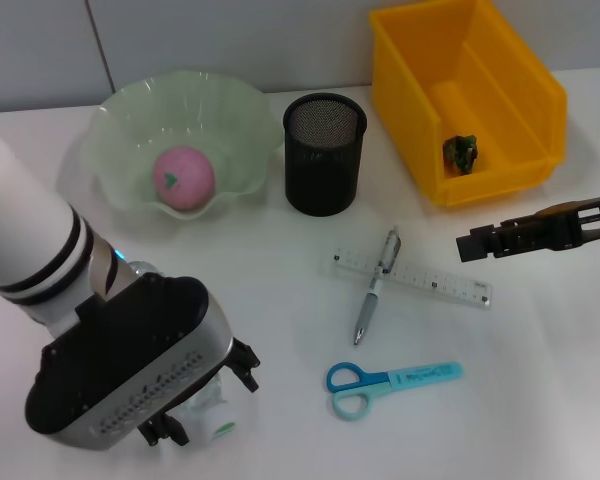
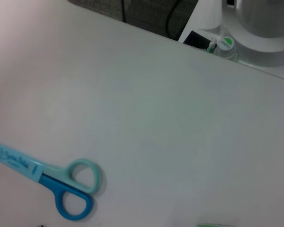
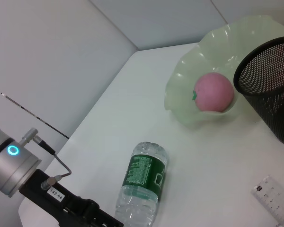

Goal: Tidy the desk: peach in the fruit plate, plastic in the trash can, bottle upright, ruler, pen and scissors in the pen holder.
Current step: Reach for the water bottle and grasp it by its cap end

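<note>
The peach [image 1: 184, 177] sat in the fruit plate [image 1: 130, 110] just left of the pen holder [image 1: 324, 153], and the green plastic scrap [image 1: 461, 152] lay in the yellow trash can [image 1: 520, 100] on the holder's other side, so those two jobs looked done. That left the bottle [image 3: 143, 187], which lay on its side on the bench [image 1: 280, 300], well out from the pen holder toward the robot's left, with the left tool [image 1: 205, 405] right down over it; from the head camera its fingers could be seen, spread open. The bottle looked like thin clear plastic, light and a bit slick, likely to dent or roll, so the labelled middle seemed the best place to grip before tipping it up onto its base. In front of the pen holder the pen [image 1: 376, 285] lay across the ruler [image 1: 411, 278], touching it, and the scissors [image 1: 385, 384] sat further out, apart from both. The flat, stiff ruler would be awkward to pinch off the bench. The right tool [image 1: 477, 243] hovered beyond the ruler's far end, below the trash can, holding nothing; its jaws could not be made out.
</note>
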